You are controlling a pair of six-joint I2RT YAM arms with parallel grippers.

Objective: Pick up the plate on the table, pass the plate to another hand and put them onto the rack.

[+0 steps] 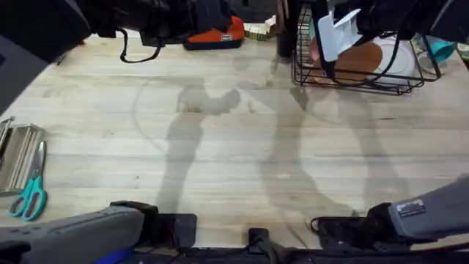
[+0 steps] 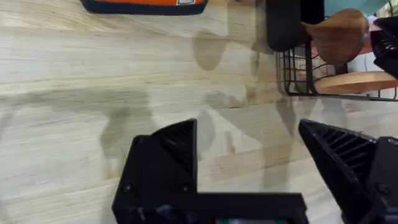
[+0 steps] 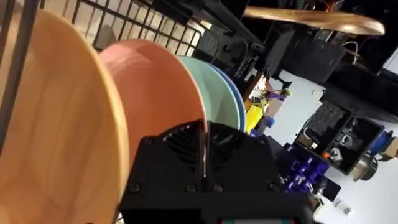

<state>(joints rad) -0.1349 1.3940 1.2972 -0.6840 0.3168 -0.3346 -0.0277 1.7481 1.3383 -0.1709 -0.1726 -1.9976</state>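
Right gripper [image 3: 204, 146]: its black fingers [image 3: 180, 143] are closed to a thin slit on the rim of the plate [image 3: 155, 93]; in the overhead view the gripper [image 1: 327, 70] hangs over the far left part of the rack [image 1: 352, 82].
Plate: pale pink, upright on edge in the rack, between an orange-tan plate [image 3: 56, 124] on one side and a teal plate [image 3: 217, 93] on the other, with a blue rim just behind the teal one. From overhead the pink edge [image 1: 315, 50] shows beside the gripper's white mount.
Rack: black wire, at the far right of the worktop [image 1: 220, 147]; the wires [image 3: 124, 25] rise behind the plates in the right wrist view. In the left wrist view the rack [image 2: 298, 74] sits at the far side with a tan plate edge [image 2: 367, 81] inside it.
Left gripper [image 2: 249, 155]: wide open, nothing between the fingers [image 2: 168, 155], hovering over bare wood well short of the rack.
Left arm: reaches along the far edge of the worktop, dark and blurred, near an orange-and-black object [image 1: 216, 34].
Worktop: light wooden planks carrying the arms' shadows across the middle.
Scissors [image 1: 31, 192]: teal handles, at the near left edge, just beside a wooden slatted tray, well apart from the rack.
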